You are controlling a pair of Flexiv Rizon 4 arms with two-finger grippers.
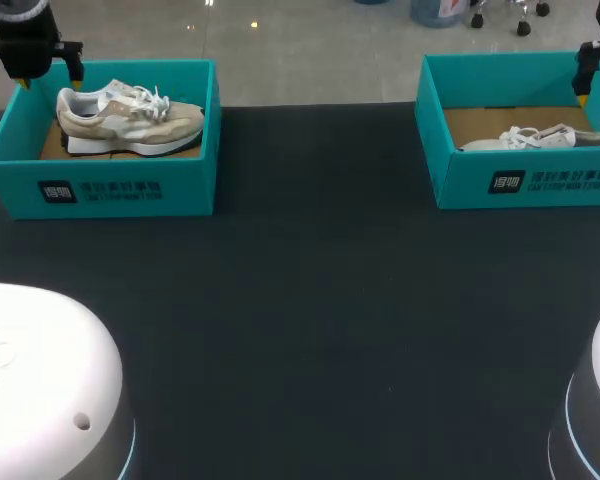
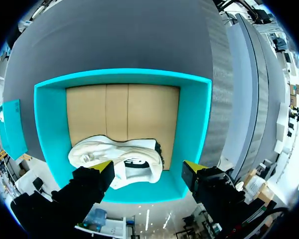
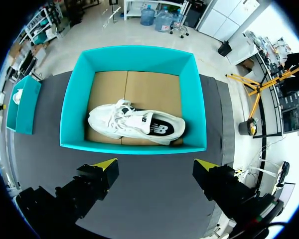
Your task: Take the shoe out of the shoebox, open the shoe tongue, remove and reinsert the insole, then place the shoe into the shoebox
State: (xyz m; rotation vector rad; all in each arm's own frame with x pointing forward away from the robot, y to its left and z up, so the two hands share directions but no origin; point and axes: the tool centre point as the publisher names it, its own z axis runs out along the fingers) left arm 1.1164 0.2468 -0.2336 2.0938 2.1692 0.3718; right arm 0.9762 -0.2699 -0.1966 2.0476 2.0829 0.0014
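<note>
- Nearest the camera, a white rounded housing point(image 1: 40, 380) sits at the table's edge, with a second one at the other corner.
- The table point(image 1: 310, 300) is a dark, matte cloth-like surface; its wide middle stretch bears nothing of the task.
- Farther back stands the left shoebox point(image 1: 110, 185), teal with a cardboard floor. The beige shoe point(image 1: 130, 120) stands on its sole inside it, laces showing.
- Well apart from it, the right shoebox point(image 1: 520, 180) holds a white shoe point(image 1: 540, 138), also on its sole.
- The left gripper point(image 2: 148, 169) hangs above the left shoebox, fingers spread wide and holding nothing, with the shoe below them against the box wall.
- The right gripper point(image 3: 156, 165) is likewise wide and empty, with the right shoebox ahead of its fingers.
- Judged from this, the task is at its very start: no shoe is out, and the tongue and insole look untouched. Lifting out, opening, insole work and return are all left.
</note>
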